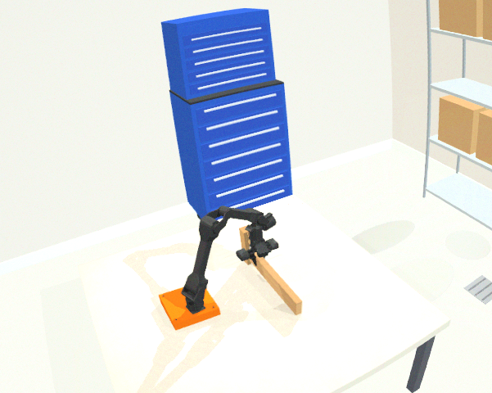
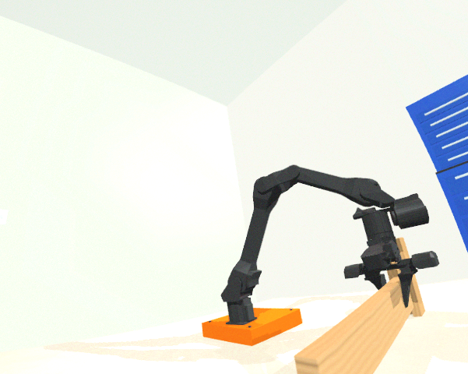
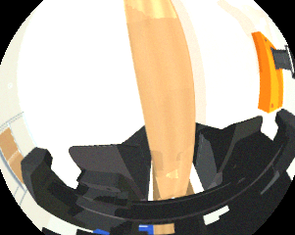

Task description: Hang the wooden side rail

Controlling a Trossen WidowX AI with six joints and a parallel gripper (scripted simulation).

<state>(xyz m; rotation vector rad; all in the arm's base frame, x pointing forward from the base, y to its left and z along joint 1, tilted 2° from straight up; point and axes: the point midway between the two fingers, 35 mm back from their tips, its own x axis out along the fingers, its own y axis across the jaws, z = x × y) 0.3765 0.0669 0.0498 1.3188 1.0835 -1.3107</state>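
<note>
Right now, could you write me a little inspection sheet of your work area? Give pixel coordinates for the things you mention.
Surface: pale table (image 1: 355,338), shadows across it.
Job's things: wooden rail (image 1: 277,283) (image 2: 354,326) (image 3: 169,83) slanting toward upright headboard post (image 1: 243,238) (image 2: 417,299); hooks and pins can't be made out.
Clutter: nothing seen.
Gripper (image 1: 254,258) (image 2: 392,295) (image 3: 172,162): shut on the rail near the post.
Cables: nothing seen.
Surroundings: blue drawer cabinet (image 1: 241,137) (image 2: 461,160), shelf unit (image 1: 426,110) with brown boxes (image 1: 457,127), floor grate (image 1: 483,289).
</note>
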